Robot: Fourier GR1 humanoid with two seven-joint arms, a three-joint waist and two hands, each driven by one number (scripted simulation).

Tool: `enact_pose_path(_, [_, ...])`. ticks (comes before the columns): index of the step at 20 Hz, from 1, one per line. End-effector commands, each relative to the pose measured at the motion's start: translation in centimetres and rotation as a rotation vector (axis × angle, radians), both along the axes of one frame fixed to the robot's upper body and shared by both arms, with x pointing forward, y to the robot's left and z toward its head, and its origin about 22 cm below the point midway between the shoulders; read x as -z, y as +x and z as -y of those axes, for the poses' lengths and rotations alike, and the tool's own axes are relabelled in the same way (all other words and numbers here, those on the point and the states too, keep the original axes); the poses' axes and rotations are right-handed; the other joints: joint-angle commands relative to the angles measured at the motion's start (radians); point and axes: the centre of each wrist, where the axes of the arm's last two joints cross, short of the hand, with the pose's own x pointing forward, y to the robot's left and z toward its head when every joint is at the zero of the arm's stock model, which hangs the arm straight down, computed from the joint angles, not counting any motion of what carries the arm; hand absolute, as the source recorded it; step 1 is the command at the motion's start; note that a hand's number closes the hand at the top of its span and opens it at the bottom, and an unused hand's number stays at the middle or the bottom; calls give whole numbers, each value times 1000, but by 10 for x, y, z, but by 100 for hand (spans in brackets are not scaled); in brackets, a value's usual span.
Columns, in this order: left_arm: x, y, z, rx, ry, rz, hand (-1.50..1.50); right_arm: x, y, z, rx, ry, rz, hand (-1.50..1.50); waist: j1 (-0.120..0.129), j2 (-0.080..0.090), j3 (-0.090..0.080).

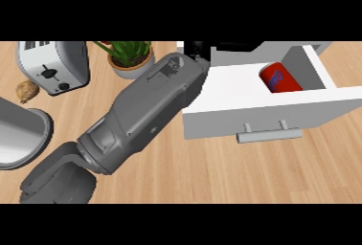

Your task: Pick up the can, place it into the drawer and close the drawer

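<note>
1. A silver toaster (51, 66) stands at the far left of the wooden counter (233, 172), its slots on top and black controls on its front.
2. A small brown, lumpy food item (26, 90) lies just left of the toaster.
3. A green plant in a pale pot (130, 60) stands right of the toaster.
4. A grey round rim (28, 139) shows at the left edge.

A single view looks steeply down from the robot's head onto a wooden counter (233, 167). It sits close: one grey forearm (141, 115) fills the middle, rising from the lower left of the frame toward the upper centre. An open white drawer (272, 111) occupies the upper right. A toaster (53, 64) and a potted plant (130, 57) mark the upper left, cropped by the top edge. A grey rounded object (21, 139) is cut off at the left edge.
</note>
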Motion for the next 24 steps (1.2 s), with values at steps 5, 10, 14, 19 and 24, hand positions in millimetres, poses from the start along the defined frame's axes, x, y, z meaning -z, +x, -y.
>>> enact_pose_path(5, [12,0,-2,-56,0,5,-150,5,0,-1,-16,-1,-5,-150,-15,4,1])
enact_pose_path(10, [20,2,-7,-48,-10,9,-150,-5,7,10,13,-5,30,-150,-4,2,0])
enact_pose_path(14, [15,0,-4,-51,-47,28,-150,-18,-5,-8,-8,-189,110,-150,-14,1,0])
enact_pose_path(19, [2,-1,2,-12,-59,66,-150,-38,12,-10,-61,-361,184,-150,16,3,0])
enact_pose_path(24, [-5,-4,7,-31,-73,123,-150,-48,24,-35,-37,-476,250,-150,35,2,-1])
